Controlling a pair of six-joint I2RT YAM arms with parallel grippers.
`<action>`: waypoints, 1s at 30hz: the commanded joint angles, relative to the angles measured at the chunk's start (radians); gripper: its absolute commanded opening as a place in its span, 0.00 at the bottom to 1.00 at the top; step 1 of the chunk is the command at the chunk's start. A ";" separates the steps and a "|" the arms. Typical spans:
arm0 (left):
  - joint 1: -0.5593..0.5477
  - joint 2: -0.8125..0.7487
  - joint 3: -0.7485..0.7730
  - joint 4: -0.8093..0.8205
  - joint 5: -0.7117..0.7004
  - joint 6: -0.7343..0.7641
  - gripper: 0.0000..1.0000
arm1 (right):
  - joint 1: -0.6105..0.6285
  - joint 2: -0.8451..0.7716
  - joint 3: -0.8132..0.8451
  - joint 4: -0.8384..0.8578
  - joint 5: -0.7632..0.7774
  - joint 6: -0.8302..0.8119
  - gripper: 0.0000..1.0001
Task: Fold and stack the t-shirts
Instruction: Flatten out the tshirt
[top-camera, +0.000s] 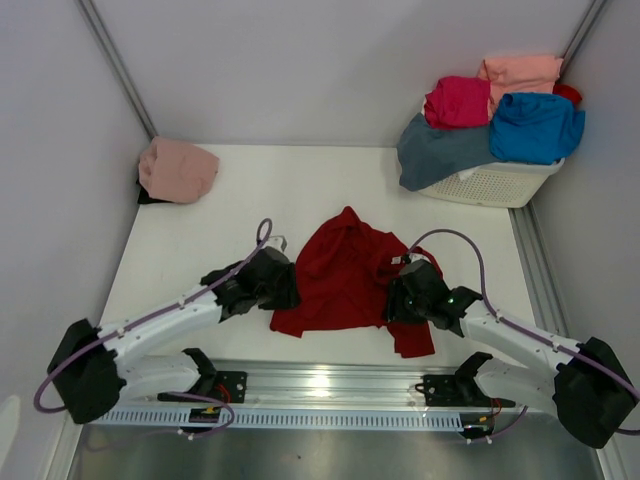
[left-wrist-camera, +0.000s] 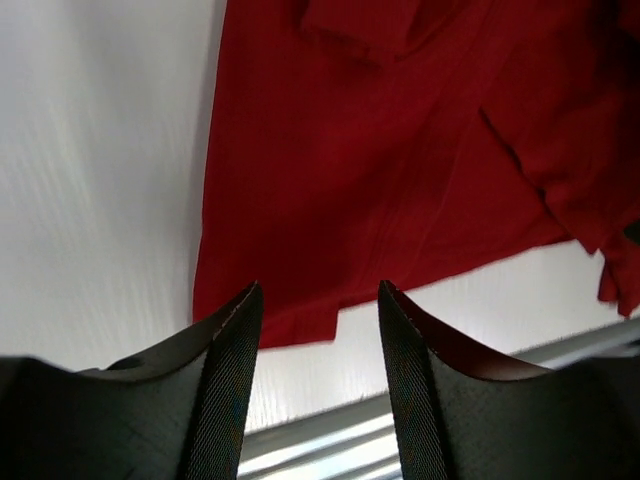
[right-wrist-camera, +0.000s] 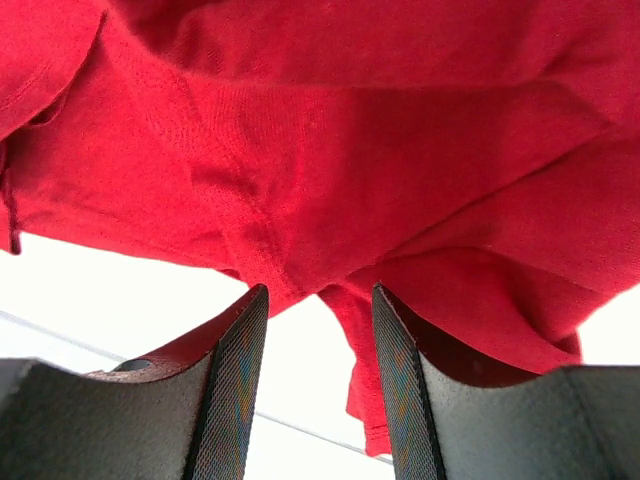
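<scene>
Dark red t-shirt (top-camera: 345, 275): rumpled on the table (top-camera: 240, 200) between your arms; left gripper (left-wrist-camera: 320, 285) spread over its near hem, right gripper (right-wrist-camera: 320, 287) spread by its sleeve, neither pinching cloth; probably poised to grasp and flatten it.

Your view: plain dark red cloth t-shirt (top-camera: 345, 275); white tabletop (top-camera: 240, 210); dusty pink t-shirt (top-camera: 177, 168); magenta t-shirt (top-camera: 458, 100); salmon t-shirt (top-camera: 522, 72); bright blue t-shirt (top-camera: 535, 125); slate grey-blue t-shirt (top-camera: 440, 150); white lattice-patterned plastic basket (top-camera: 495, 185).

t-shirts (top-camera: 345, 275): 6 | basket (top-camera: 495, 185): 1 | arms (top-camera: 160, 325): 2
</scene>
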 joint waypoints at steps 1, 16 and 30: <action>0.012 0.131 0.131 0.123 -0.051 0.098 0.54 | 0.005 -0.021 -0.020 0.085 -0.094 -0.011 0.50; 0.160 0.702 0.535 0.014 -0.099 0.161 0.53 | 0.005 -0.093 -0.067 0.098 -0.165 -0.051 0.52; 0.167 0.765 0.601 0.009 -0.068 0.160 0.53 | 0.005 -0.042 -0.073 0.152 -0.153 -0.065 0.52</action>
